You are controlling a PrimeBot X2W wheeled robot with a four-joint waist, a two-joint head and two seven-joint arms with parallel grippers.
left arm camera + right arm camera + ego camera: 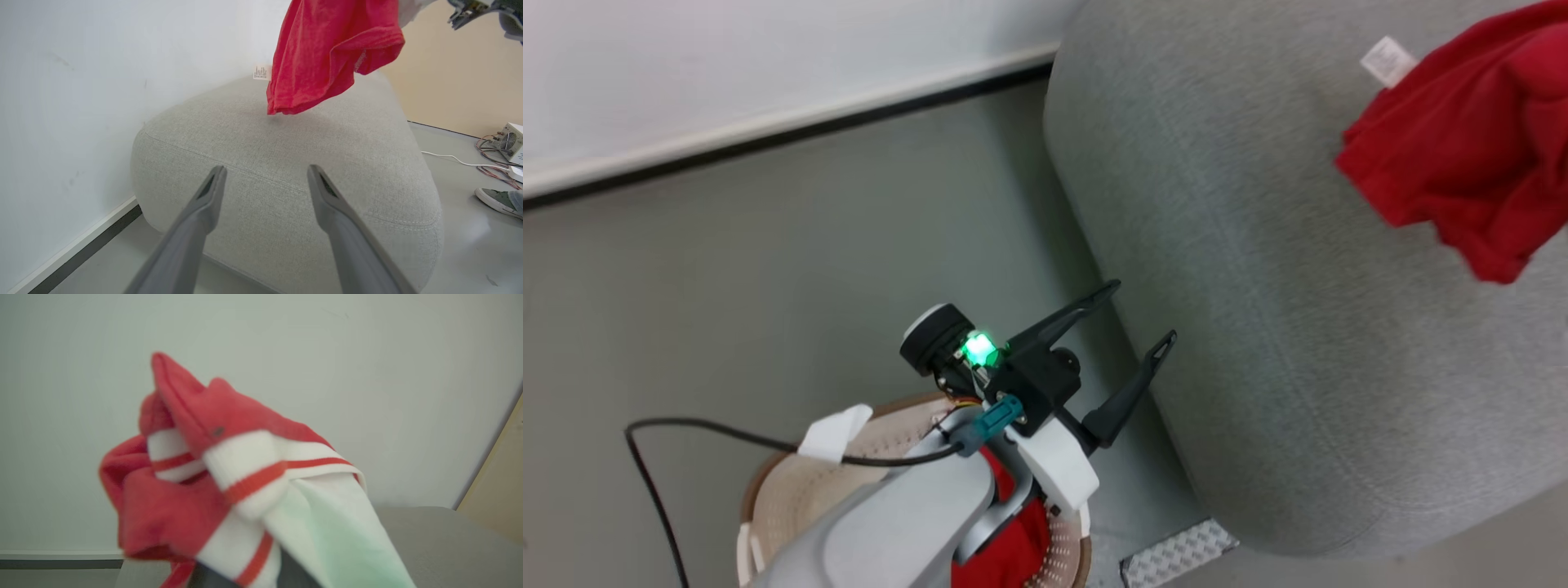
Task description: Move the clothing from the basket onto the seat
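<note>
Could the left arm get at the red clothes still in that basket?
Probably yes. The left gripper hangs near the basket with its jaws open and empty, and the red clothing lies in the uncovered basket beneath the forearm. It points toward the sofa, so it would need to turn down.

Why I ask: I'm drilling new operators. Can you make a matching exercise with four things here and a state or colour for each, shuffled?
Things:
1. left gripper
2. held garment
3. basket
4. seat

States:
a. cream, with red cloth inside
b. open and empty
c. light grey
d. red, hanging over the seat

Pairs: 1-b, 2-d, 3-a, 4-c
</note>
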